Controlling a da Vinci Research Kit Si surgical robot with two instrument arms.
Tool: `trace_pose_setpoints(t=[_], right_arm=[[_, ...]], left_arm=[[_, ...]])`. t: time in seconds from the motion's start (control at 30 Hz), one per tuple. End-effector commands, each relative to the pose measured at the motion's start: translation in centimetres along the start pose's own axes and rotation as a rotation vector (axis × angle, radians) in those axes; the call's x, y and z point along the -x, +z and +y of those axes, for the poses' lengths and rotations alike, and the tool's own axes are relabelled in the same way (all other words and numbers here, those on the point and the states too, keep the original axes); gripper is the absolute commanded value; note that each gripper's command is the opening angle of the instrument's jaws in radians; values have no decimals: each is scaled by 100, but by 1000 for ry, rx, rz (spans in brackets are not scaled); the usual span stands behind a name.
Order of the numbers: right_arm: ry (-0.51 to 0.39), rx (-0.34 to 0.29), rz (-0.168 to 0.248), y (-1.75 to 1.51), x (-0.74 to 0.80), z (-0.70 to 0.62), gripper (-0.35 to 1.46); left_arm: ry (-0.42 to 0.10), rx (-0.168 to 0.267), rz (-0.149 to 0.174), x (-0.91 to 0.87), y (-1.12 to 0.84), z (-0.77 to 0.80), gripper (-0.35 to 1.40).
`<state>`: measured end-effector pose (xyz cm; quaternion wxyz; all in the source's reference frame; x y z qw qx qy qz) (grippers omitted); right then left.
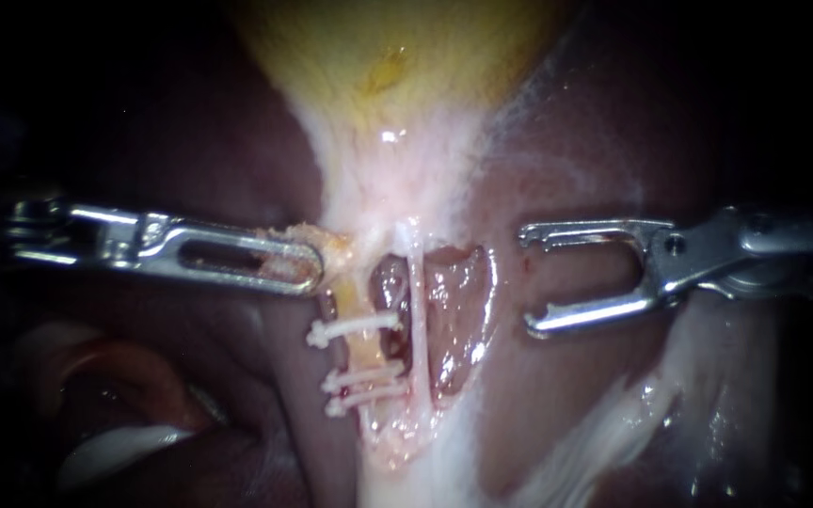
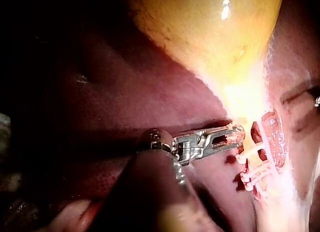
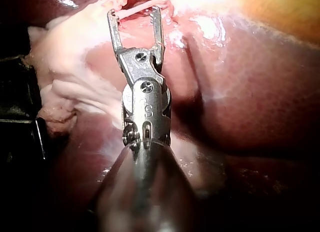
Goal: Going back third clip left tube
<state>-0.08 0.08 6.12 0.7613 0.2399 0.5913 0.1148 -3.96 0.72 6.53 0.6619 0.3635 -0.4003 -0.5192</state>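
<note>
Right tool point(image 1: 529, 280): jaws wide apart, nothing between them. It sits just beside the opened window, clear of both tubes.

Left tool point(image 1: 315, 268): jaws together on the pale tissue at the gallbladder point(image 1: 397, 56) neck, I think. The bite itself is partly hidden.

The left tube point(image 1: 361, 346) runs just below that tip with three clips point(image 1: 355, 326) across it, one upper and two close together lower down. The right tube point(image 1: 416, 310) runs beside it, bare.

Expect the left tube to be soft, wet, slippery and easy to tear. The clips are the only stiff part. Don't grab the tube or the clips. Any hold belongs on the neck tissue above the top clip.

Take the right tool straight back over the liver point(image 1: 510, 395).
</note>
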Motion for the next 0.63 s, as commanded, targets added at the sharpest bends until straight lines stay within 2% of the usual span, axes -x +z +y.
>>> trace_pose_setpoints(t=[0.03, 0.27, 0.63], right_arm=[[0, 0, 0, 0, 0, 0, 50], [0, 0, 0, 1, 0, -1, 50], [0, 0, 0, 1, -1, -2, 50]], left_arm=[[0, 4, -2, 0, 4, 2, -35], [0, 14, 0, -1, 28, 16, -35], [-1, 14, 0, -1, 29, 14, -35]])
